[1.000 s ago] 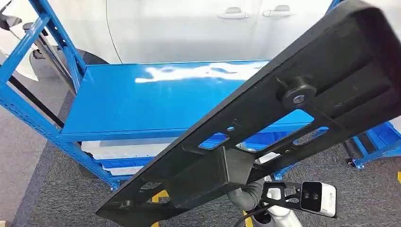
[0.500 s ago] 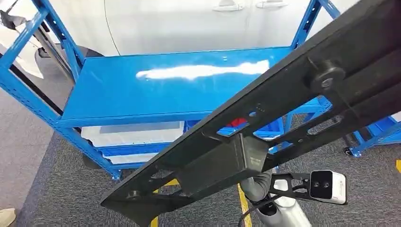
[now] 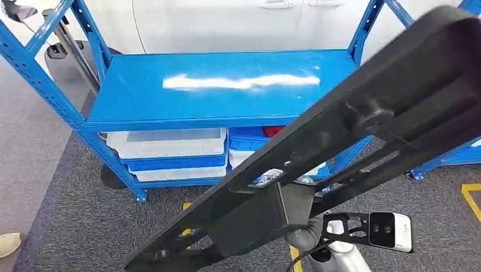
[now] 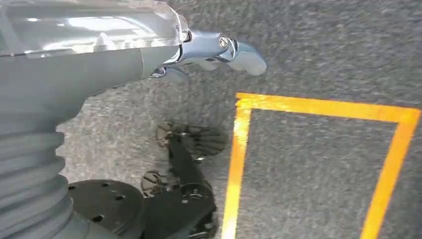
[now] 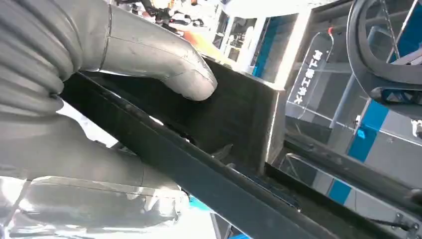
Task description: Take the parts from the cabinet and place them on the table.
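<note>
While the whole view has shifted since a second ago, so the robot itself backed away, the right hand (image 5: 149, 74) still grips the long black plastic panel (image 3: 340, 147), carried slanting in front of the blue metal rack (image 3: 221, 85); the left hand (image 4: 219, 50) hangs holding nothing, its fingers apart; placing remains undone.

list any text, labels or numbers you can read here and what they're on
White characters on the translucent panel: sideways, too blurred to read.
Mark on the white wrist camera: too small to read.
Long black plastic part, blue metal shelf: no text.
</note>
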`<action>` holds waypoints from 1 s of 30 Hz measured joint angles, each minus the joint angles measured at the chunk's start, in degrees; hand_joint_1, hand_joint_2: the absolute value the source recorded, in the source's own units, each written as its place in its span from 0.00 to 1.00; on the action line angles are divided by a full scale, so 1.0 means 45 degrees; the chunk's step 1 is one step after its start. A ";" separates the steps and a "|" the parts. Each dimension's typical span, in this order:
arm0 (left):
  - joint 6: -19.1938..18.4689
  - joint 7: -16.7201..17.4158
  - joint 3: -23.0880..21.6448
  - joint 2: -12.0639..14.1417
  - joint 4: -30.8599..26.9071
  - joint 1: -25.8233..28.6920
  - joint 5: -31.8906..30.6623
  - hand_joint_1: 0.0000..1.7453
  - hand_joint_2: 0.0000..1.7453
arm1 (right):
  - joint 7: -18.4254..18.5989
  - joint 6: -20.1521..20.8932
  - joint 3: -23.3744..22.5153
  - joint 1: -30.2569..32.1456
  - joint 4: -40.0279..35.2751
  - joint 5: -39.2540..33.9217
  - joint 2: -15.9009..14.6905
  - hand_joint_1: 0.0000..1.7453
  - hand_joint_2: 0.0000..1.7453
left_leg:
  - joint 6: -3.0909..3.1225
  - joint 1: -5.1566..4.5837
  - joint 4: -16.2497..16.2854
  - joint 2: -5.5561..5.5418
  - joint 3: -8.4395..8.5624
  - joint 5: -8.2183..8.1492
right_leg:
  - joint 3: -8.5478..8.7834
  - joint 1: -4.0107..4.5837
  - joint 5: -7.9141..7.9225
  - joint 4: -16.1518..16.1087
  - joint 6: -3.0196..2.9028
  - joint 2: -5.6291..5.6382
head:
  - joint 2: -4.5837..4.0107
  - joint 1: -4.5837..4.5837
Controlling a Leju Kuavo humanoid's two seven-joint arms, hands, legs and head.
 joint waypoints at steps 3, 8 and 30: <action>-0.0044 -0.0024 0.0019 -0.0005 0.0000 -0.0018 -0.0024 0.00 1.00 | 0.0005 0.0102 -0.0116 0.0018 -0.0005 0.0214 0.0243 1.00 1.00 | -0.0178 -0.0045 0.0238 0.0001 -0.0328 0.0144 | 0.1996 0.0093 -0.0310 -0.3040 -0.0183 0.0045 | 0.0000 -0.0005; -0.0078 -0.0053 0.0087 0.0005 0.0000 0.0029 -0.0121 0.00 1.00 | 0.0000 -0.0024 -0.0175 0.0028 0.0000 0.0243 0.0553 1.00 1.00 | -0.0566 0.0010 0.0433 -0.0037 -0.0593 -0.0049 | 0.1634 0.0059 0.0153 -0.3135 -0.0668 -0.0056 | 0.0000 0.0000; -0.0097 -0.0209 0.0083 0.0102 0.0000 -0.0007 -0.0393 0.00 1.00 | 0.0000 -0.0549 -0.0078 -0.0163 -0.0389 -0.0204 0.0553 1.00 1.00 | -0.0035 -0.0005 -0.0001 0.0058 -0.0149 0.0130 | -0.0093 0.0010 -0.0262 0.0694 -0.0019 0.0027 | 0.0000 0.0000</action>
